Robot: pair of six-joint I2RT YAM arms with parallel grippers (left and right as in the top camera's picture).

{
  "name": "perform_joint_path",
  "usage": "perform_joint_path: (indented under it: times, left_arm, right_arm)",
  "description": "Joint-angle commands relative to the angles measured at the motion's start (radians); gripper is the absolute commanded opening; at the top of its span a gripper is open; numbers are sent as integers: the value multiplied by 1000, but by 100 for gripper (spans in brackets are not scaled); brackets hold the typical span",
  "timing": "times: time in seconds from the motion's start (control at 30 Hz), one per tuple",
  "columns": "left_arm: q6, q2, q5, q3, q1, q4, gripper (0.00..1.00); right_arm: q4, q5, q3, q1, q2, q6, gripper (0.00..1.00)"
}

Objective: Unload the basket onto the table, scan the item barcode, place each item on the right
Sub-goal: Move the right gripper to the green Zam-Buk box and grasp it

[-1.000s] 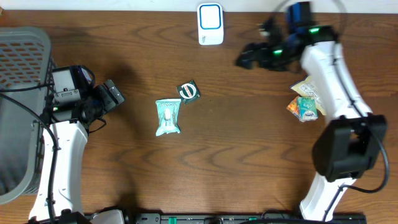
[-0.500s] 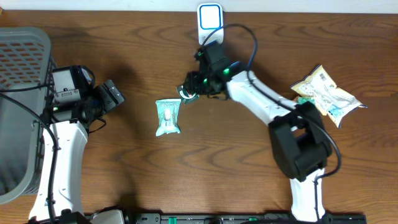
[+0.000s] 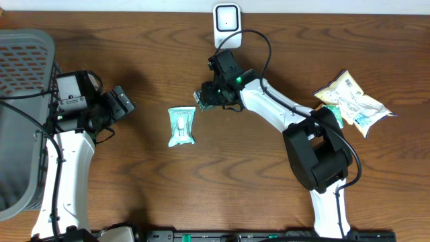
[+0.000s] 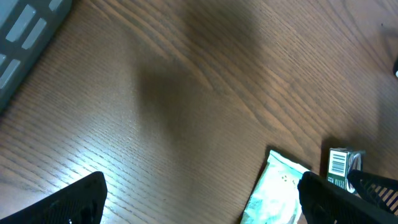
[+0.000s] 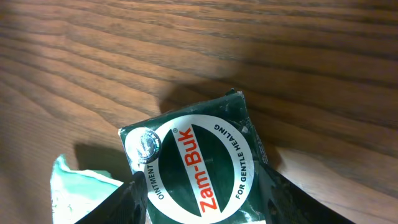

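Even light; soft shadows; blurred foreground edges

Table (image 3: 134, 175): wood, grained, satin sheen. Zam-Buk box (image 5: 199, 168): glossy printed card. Sachet (image 3: 181, 126): shiny plastic film. Basket (image 3: 20, 60): matt plastic.

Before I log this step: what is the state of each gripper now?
Left gripper: open, holding nothing.
Right gripper: closed on the box.

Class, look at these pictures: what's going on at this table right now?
The right gripper grips the dark green Zam-Buk box by its sides in the middle of the table, not far from the white scanner at the far edge. The left gripper sits open and idle beside the grey basket. A mint-green pouch lies next to the box, untouched.
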State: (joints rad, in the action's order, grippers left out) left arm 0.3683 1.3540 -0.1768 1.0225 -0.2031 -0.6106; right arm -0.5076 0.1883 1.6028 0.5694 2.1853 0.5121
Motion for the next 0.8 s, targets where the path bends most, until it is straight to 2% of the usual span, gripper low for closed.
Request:
perform_joint_path:
  times: [0.0, 0.13, 0.2, 0.27, 0.43, 0.57, 0.77]
  left_arm:
    - [-9, 0, 10, 4, -4, -3, 98]
    - [-9, 0, 10, 4, -4, -3, 98]
    - [-9, 0, 10, 4, -4, -3, 98]
    - [-9, 0, 10, 4, -4, -3, 98]
    - [-9, 0, 10, 4, -4, -3, 98]
    - [-9, 0, 10, 4, -4, -3, 98]
    - [-9, 0, 10, 4, -4, -3, 98]
  right_arm:
    - [-42, -109, -14, -10, 42, -33, 54]
    - [-55, -98, -14, -17, 42, -54, 57]
    - [-65, -13, -12, -29, 39, -95, 61]
    - [-77, 62, -5, -65, 10, -115, 58]
    - [-132, 114, -1, -151, -79, -173, 64]
    - [-141, 208, -2, -178, -76, -181, 64]
    - [-143, 208, -1, -176, -74, -206, 65]
